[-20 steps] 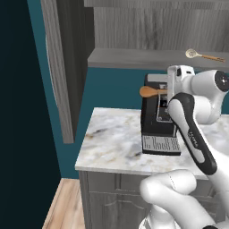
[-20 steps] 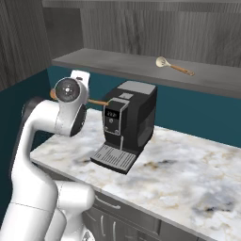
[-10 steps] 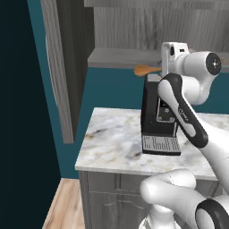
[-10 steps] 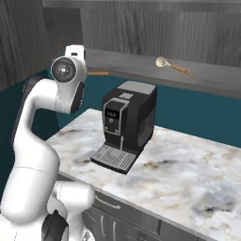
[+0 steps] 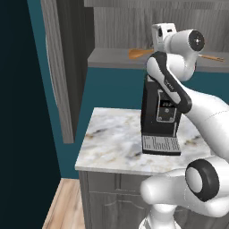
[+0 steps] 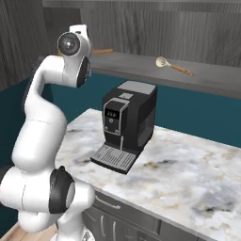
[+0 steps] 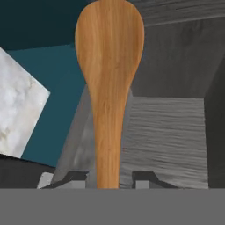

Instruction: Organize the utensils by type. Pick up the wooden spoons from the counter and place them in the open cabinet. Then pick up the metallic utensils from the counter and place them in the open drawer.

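The gripper [image 7: 110, 178] was closed on the handle of the orange-brown wooden spoon [image 7: 109, 79], one dark finger tip on each side of it and the jaws only partly apart; in the left base view that spoon's bowl [image 5: 137, 54] stuck out to the left of the raised hand, level with the grey shelf board [image 5: 112, 58] of the open cabinet. The pale-bowled wooden spoon [image 6: 173, 66] lay flat on the shelf board farther right, well apart from the gripper; the black coffee machine [image 6: 126, 126] stood on the marble counter [image 6: 197, 174] below.
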